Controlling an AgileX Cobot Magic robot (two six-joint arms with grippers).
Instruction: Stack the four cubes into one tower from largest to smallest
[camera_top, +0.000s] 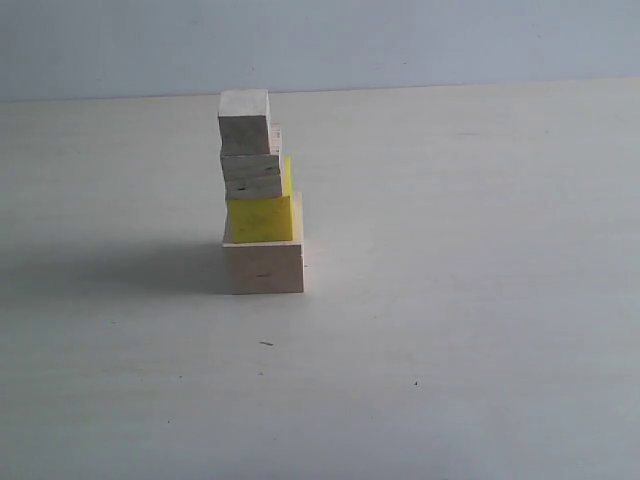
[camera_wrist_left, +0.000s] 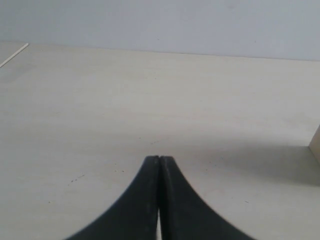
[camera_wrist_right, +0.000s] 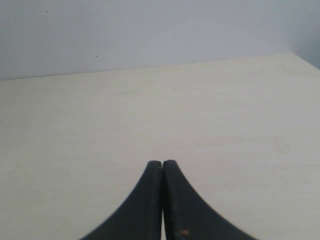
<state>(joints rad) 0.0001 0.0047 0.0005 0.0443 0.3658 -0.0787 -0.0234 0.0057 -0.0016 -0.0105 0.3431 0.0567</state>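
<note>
Pale wood table (camera_top: 480, 330) under a flat grey-blue wall (camera_top: 420, 40). The tower (camera_top: 258, 205) stands at about 10 o'clock from the middle of the exterior view, and its shadow runs toward 9 o'clock

Order, bottom up:
- large pale cube (camera_top: 263, 268) flat on the table as the base
- yellow cube (camera_top: 262, 218) on it
- lower small cube (camera_top: 251, 174) on the yellow one
- top small cube (camera_top: 245, 118) last

You will note that the cubes are not centred. Their 9 o'clock faces line up nearly flush, so all the stepping shows on the 3 o'clock side. A yellow sliver behind the lower small cube suggests a slight twist between those two. The top cube leans out a touch toward 9 o'clock. My reading is that each cube has full support under most of its face, which is why the column stands unaided

Left gripper (camera_wrist_left: 159, 160): jaws pressed together, nothing between them, over bare table. A pale corner at the margin of its view may be the tower's base, but you cannot confirm that from this view

Right gripper (camera_wrist_right: 162, 164): jaws likewise together and empty, with no cube in its view

Neither arm shows in the exterior view. Judgement: stack complete, largest to smallest, with both grippers kept clear of it so nothing nudges the offset top
</note>
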